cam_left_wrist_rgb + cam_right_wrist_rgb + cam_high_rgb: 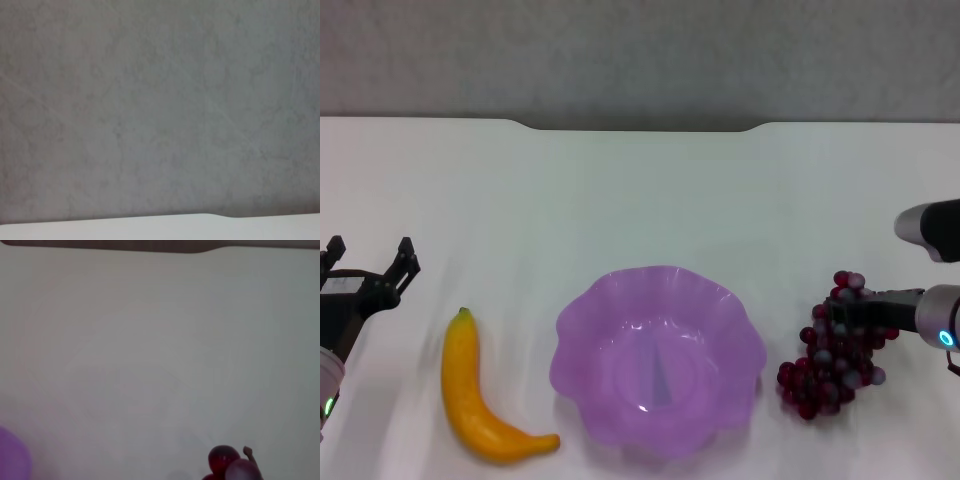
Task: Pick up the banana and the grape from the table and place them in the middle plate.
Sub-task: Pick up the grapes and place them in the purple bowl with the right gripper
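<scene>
The banana (480, 405) lies on the white table (640, 200) at the front left, just left of the purple scalloped plate (658, 360). The grape bunch (830, 365) lies on the table just right of the plate; a few of its grapes show in the right wrist view (227, 462). My right gripper (848, 312) reaches in from the right and sits on the top of the bunch. My left gripper (367, 255) is open and empty at the left edge, left of and beyond the banana. The plate holds nothing.
The table's far edge has a notch (640, 128) in front of a grey wall (160, 100). An edge of the plate shows in the right wrist view (12, 457). Bare tabletop lies beyond the plate.
</scene>
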Robot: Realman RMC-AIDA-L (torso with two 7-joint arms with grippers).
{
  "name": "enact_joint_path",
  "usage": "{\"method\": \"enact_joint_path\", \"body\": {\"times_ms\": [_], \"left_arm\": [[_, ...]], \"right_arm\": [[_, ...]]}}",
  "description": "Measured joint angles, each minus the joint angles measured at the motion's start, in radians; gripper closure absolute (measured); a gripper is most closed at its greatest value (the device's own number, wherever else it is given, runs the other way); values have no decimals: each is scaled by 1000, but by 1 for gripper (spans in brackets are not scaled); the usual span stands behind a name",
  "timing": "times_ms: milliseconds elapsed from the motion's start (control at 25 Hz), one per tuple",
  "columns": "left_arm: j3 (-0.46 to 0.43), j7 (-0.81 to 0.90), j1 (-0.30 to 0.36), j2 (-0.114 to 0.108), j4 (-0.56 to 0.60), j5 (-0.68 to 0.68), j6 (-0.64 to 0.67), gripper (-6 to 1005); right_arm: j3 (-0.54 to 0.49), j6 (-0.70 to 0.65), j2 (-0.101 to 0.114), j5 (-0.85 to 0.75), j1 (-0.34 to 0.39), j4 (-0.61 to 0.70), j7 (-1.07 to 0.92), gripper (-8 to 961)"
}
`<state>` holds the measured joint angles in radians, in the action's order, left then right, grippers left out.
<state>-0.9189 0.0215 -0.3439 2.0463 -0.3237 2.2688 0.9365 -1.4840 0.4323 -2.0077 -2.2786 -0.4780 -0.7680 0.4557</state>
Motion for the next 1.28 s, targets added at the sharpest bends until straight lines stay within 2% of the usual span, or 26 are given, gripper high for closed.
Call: {"method": "enact_joint_path", "body": {"times_ms": [280,880,1280], "left_arm": [[0,0,1,1,0,-1,-4,105],[-1,0,3,1,0,-6,-1,106],[0,0,3,2,0,-3,-1,105]], "right_arm": [[99,-152,0,8,49,-2,0,445],[180,-234,-2,47,64,1,-8,474],[193,-260,-3,47,64,1,-11,502]]}}
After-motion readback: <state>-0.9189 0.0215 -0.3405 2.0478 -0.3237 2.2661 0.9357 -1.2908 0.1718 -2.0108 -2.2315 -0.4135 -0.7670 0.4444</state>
